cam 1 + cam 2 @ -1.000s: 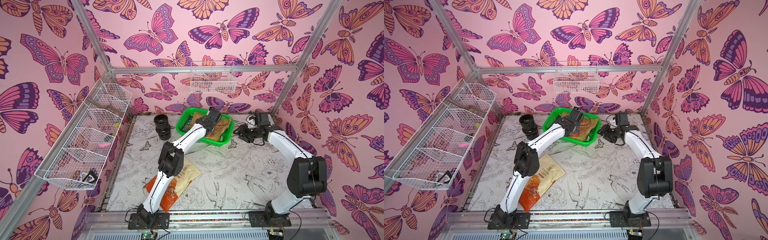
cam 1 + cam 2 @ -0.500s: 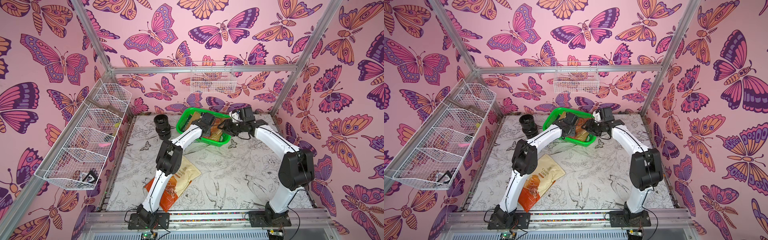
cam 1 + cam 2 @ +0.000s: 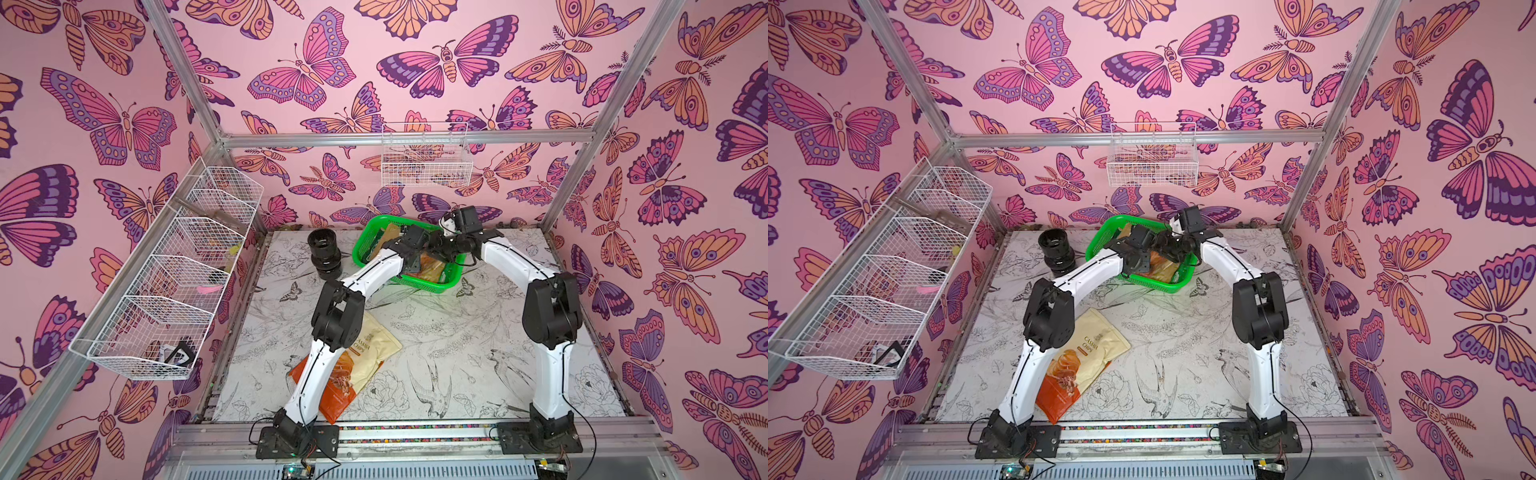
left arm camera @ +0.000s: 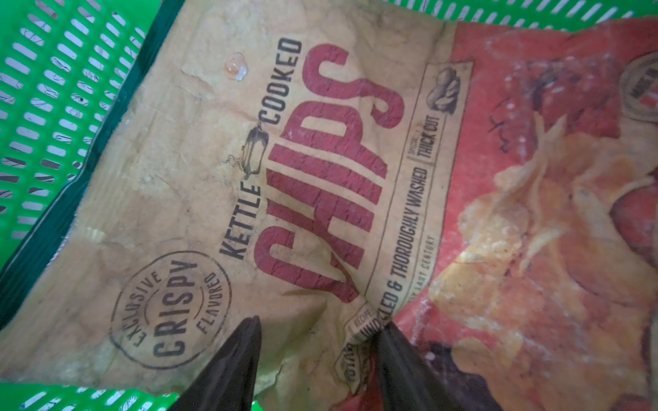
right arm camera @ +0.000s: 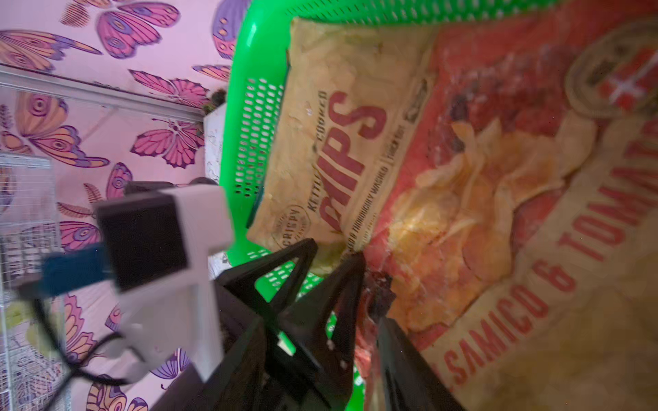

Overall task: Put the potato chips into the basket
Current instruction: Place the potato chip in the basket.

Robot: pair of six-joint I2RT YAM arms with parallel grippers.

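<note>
Chips in the crinkly tan-red bag [image 4: 320, 160] lie in the green plastic mesh basket [image 4: 53, 89]. Left gripper [image 4: 320, 322] and right gripper [image 3: 440, 249] stand spread; lift them straight up.

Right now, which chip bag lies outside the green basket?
The cream-orange Cassava Chips bag, lying flat on the table. The tan-red Kettle Cooked bag is inside the basket.

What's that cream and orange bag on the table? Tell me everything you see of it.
The Cassava Chips bag is a flat, crinkly packet, cream end with brown lettering, orange end with pictured chips. It lies slanted on the table near the front, outside the green basket. The left arm crosses above one side, hiding it.
</note>
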